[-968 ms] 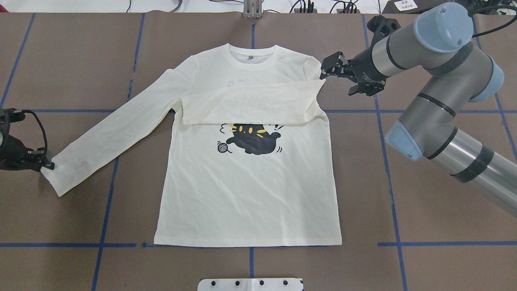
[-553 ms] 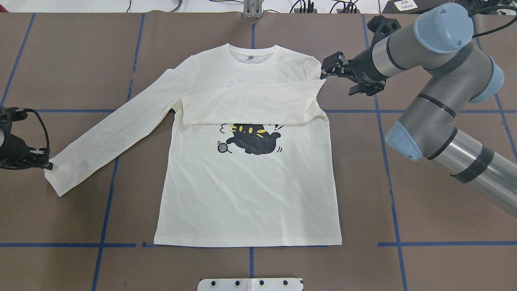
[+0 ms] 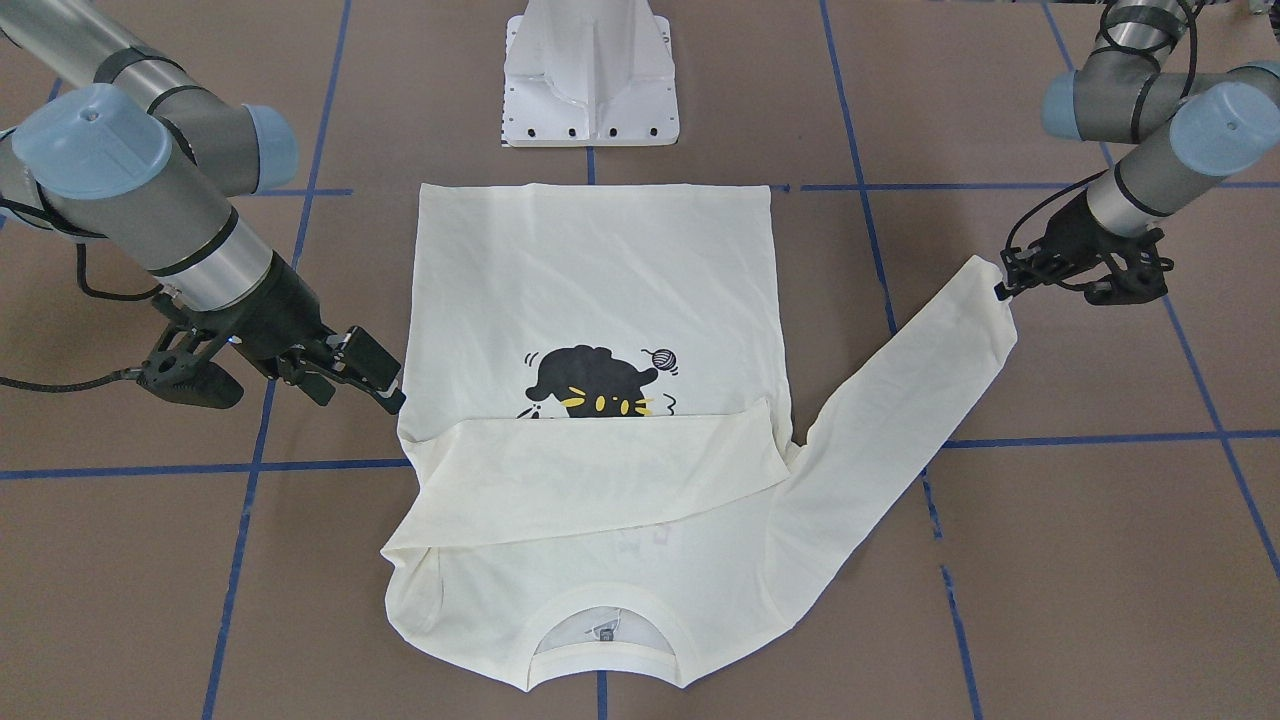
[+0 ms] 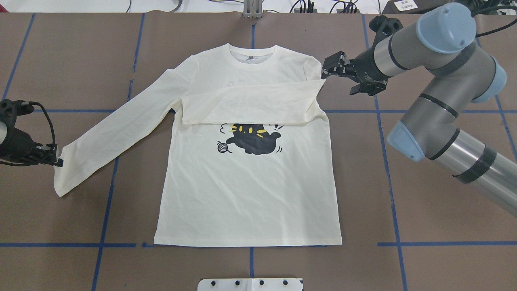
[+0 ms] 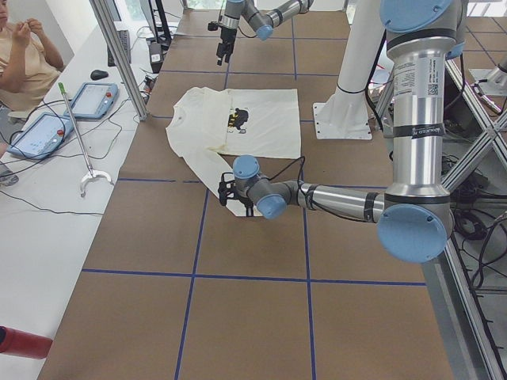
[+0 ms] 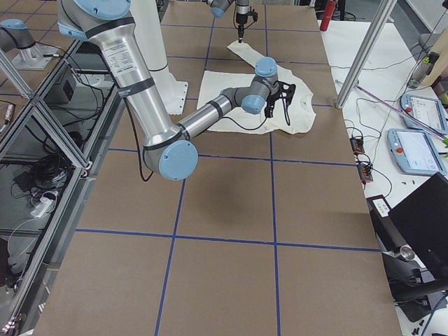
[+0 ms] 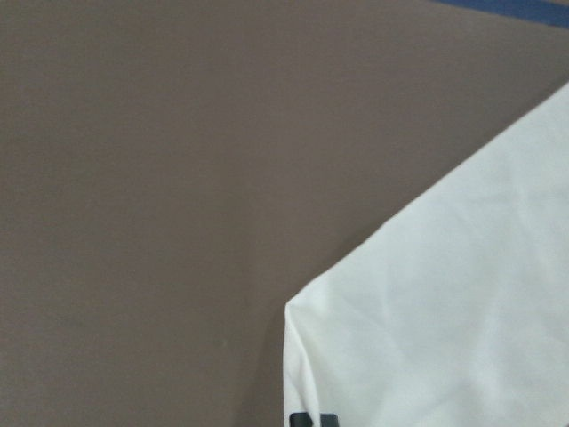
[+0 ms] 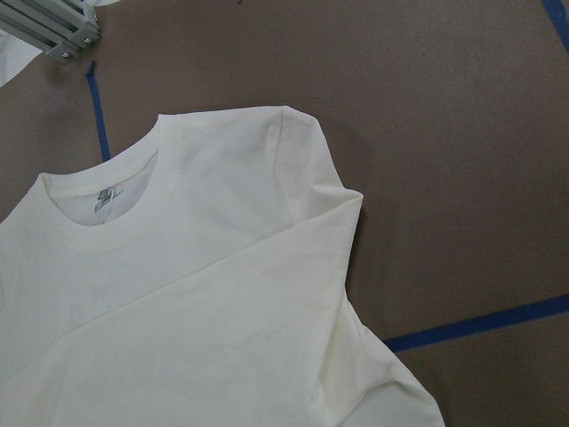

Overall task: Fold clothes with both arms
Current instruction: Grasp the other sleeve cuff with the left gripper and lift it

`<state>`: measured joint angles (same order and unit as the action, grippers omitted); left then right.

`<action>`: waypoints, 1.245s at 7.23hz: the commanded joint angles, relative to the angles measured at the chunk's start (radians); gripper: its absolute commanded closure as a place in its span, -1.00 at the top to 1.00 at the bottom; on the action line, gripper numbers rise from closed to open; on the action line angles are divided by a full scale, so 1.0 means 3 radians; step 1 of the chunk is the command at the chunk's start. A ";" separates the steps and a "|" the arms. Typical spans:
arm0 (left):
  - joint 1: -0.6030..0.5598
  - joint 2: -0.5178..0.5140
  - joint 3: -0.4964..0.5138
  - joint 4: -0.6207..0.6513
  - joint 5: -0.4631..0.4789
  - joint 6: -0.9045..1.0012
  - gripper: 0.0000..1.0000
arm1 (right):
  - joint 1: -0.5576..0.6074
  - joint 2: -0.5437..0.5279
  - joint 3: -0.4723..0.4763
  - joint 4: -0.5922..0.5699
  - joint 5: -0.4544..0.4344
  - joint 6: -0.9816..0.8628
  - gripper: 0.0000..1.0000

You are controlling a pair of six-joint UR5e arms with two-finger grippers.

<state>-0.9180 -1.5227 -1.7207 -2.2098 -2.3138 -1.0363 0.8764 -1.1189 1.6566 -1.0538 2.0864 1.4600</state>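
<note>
Cream-white long-sleeved T-shirt point(image 4: 246, 194) laid cat-print-up on brown tabletop point(image 4: 424, 262); right sleeve point(image 4: 250, 103) already folded across chest; left sleeve point(image 4: 117, 133) not yet folded — cuff pinched by black left hand point(image 4: 59, 163); black right hand point(image 4: 324, 72) spread, just beside shoulder; body folds judged outstanding.

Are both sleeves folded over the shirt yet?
No: the folded sleeve lies across the chest, but the straight sleeve stretches out sideways over the table.

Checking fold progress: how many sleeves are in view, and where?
2. The folded sleeve lies across the T-shirt chest, along the cat print upper edge; the outstretched sleeve runs toward the robot's left, its cuff at the left gripper. Neither is hidden.
</note>
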 commanded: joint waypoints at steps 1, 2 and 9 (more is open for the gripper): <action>-0.0054 -0.0616 -0.0114 0.0303 -0.0157 -0.0317 -1.00 | 0.0039 -0.0141 0.0143 0.0000 -0.0001 -0.0009 0.99; -0.0084 -0.1005 -0.0084 0.0350 -0.0136 -0.0729 -1.00 | 0.0064 -0.0212 0.0184 0.0000 0.0004 -0.0009 0.99; -0.0003 -0.3746 0.1886 0.0234 0.0578 -0.2135 -1.00 | 0.0376 -0.0989 0.0664 0.0010 0.0096 -0.0494 1.00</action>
<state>-0.9316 -2.4998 -1.3135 -2.1238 -2.1895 -1.6598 0.9705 -1.3740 1.8239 -1.0520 2.1066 1.3362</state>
